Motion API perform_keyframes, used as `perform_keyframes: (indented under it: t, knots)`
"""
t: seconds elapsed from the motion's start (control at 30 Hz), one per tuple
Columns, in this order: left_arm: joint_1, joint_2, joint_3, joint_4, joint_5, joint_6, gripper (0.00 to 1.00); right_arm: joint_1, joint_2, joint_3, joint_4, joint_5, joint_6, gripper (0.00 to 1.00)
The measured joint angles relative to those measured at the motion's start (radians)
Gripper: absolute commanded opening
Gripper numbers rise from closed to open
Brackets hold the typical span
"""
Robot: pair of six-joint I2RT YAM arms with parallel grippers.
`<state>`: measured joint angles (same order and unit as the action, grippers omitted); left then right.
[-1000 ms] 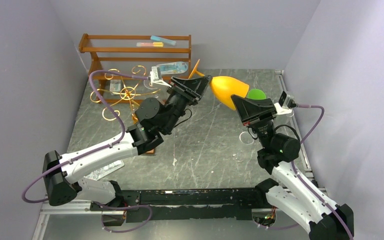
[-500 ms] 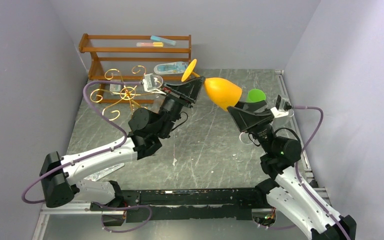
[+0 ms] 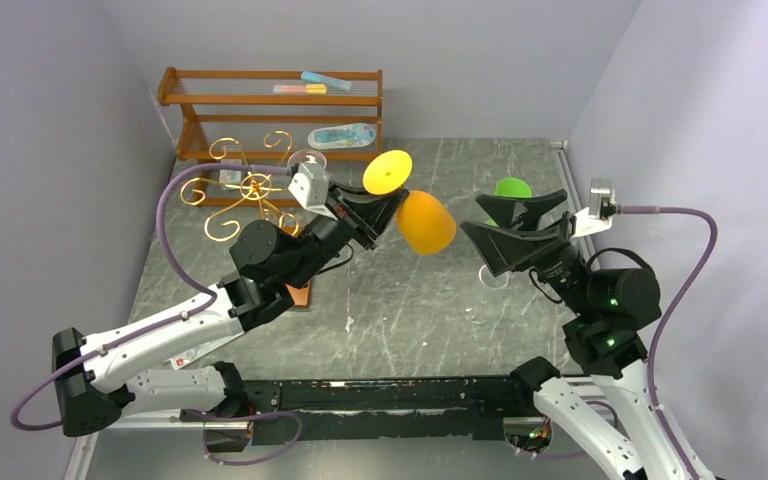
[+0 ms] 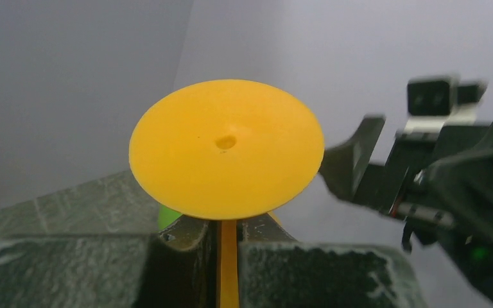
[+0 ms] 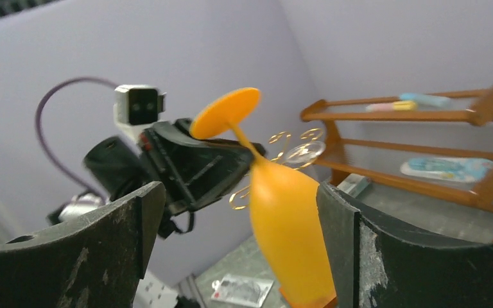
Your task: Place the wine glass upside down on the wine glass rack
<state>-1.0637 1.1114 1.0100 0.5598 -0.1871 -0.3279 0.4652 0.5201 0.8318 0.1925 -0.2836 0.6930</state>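
The orange wine glass (image 3: 426, 221) hangs in the air over the table's middle, tilted, with its round foot (image 3: 387, 172) up and its bowl down and to the right. My left gripper (image 3: 382, 207) is shut on its stem (image 4: 228, 263), just under the foot (image 4: 226, 147). My right gripper (image 3: 473, 216) stands open to the right of the bowl, apart from it. In the right wrist view the bowl (image 5: 289, 237) sits close by the right finger (image 5: 359, 256) of the open right gripper (image 5: 234, 192). The gold wine glass rack (image 3: 250, 187) stands at the back left.
A brown wooden shelf (image 3: 270, 100) with a few small items fills the back left corner behind the rack. A green object (image 3: 512, 187) lies behind my right gripper. A clear glass rim (image 3: 493, 277) rests on the table below it. A flat packet (image 5: 244, 290) lies near the front left.
My right gripper has opened, let go of the bowl and drawn back a little. My left arm has swung the glass nearer, foot up and bowl down.
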Motion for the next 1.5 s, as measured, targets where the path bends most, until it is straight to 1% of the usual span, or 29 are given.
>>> perform_keyframes:
  t: [0.1,0.2,0.27,0.37,0.47,0.57,0.73,0.77,0.8,0.87,0.93,0.97,1.0,1.03,1.07,1.13,1.17,1.2,1.3,1.4,1.47,1.5]
  knots:
    - [0.000,-0.019,-0.002,-0.071,0.064,0.089,0.05,0.000,0.058,0.075,-0.008,-0.129,-0.030,0.91]
    - [0.000,-0.031,-0.011,-0.135,0.107,0.173,0.05,0.000,0.137,0.150,-0.028,-0.221,-0.027,0.90]
    - [0.000,-0.034,-0.021,-0.160,0.121,0.215,0.05,0.000,0.183,0.187,-0.056,-0.248,0.000,0.86]
    - [0.000,-0.039,-0.039,-0.184,0.150,0.286,0.05,0.001,0.246,0.235,-0.113,-0.266,0.063,0.78]
    - [0.000,-0.039,-0.045,-0.204,0.181,0.339,0.05,0.001,0.302,0.263,-0.169,-0.270,0.117,0.77]
    - [0.000,-0.038,-0.045,-0.218,0.205,0.382,0.05,0.001,0.331,0.253,-0.229,-0.265,0.159,0.70]
    - [0.000,-0.035,-0.045,-0.238,0.226,0.429,0.05,0.001,0.348,0.237,-0.269,-0.272,0.214,0.50]
    - [0.000,-0.034,-0.044,-0.245,0.229,0.438,0.05,0.001,0.351,0.232,-0.269,-0.274,0.225,0.45]
    - [0.000,-0.031,-0.043,-0.257,0.234,0.446,0.05,0.001,0.351,0.224,-0.267,-0.275,0.237,0.37]
    - [0.000,-0.020,-0.040,-0.282,0.241,0.459,0.05,0.001,0.351,0.208,-0.271,-0.274,0.262,0.16]
    - [0.000,-0.007,-0.039,-0.313,0.246,0.471,0.05,0.001,0.351,0.195,-0.274,-0.274,0.290,0.00]
    - [0.000,-0.003,-0.037,-0.320,0.247,0.476,0.05,0.001,0.351,0.187,-0.277,-0.272,0.302,0.00]
    - [0.002,-0.003,-0.037,-0.328,0.246,0.480,0.11,-0.002,0.349,0.177,-0.277,-0.274,0.325,0.00]
    - [0.004,-0.003,-0.037,-0.339,0.246,0.482,0.24,-0.002,0.348,0.167,-0.278,-0.269,0.350,0.00]
    - [0.005,-0.003,-0.037,-0.348,0.245,0.481,0.35,-0.002,0.347,0.161,-0.278,-0.267,0.364,0.00]
    - [0.005,-0.004,-0.037,-0.368,0.240,0.473,0.53,-0.002,0.342,0.150,-0.280,-0.262,0.392,0.00]
    - [0.005,-0.006,-0.037,-0.385,0.236,0.457,0.60,-0.002,0.339,0.143,-0.274,-0.257,0.402,0.00]
    - [0.004,-0.007,-0.037,-0.399,0.235,0.444,0.64,-0.001,0.335,0.138,-0.271,-0.249,0.405,0.00]
    - [0.003,-0.016,-0.037,-0.441,0.235,0.359,0.73,-0.001,0.323,0.116,-0.264,-0.219,0.422,0.00]
    - [0.003,-0.035,-0.035,-0.495,0.237,0.226,0.79,-0.001,0.321,0.101,-0.261,-0.177,0.431,0.00]
    - [0.003,-0.049,-0.035,-0.512,0.242,0.137,0.87,-0.001,0.321,0.094,-0.255,-0.159,0.434,0.00]
    - [0.003,-0.061,-0.036,-0.513,0.247,0.069,0.89,-0.001,0.321,0.091,-0.250,-0.151,0.434,0.00]
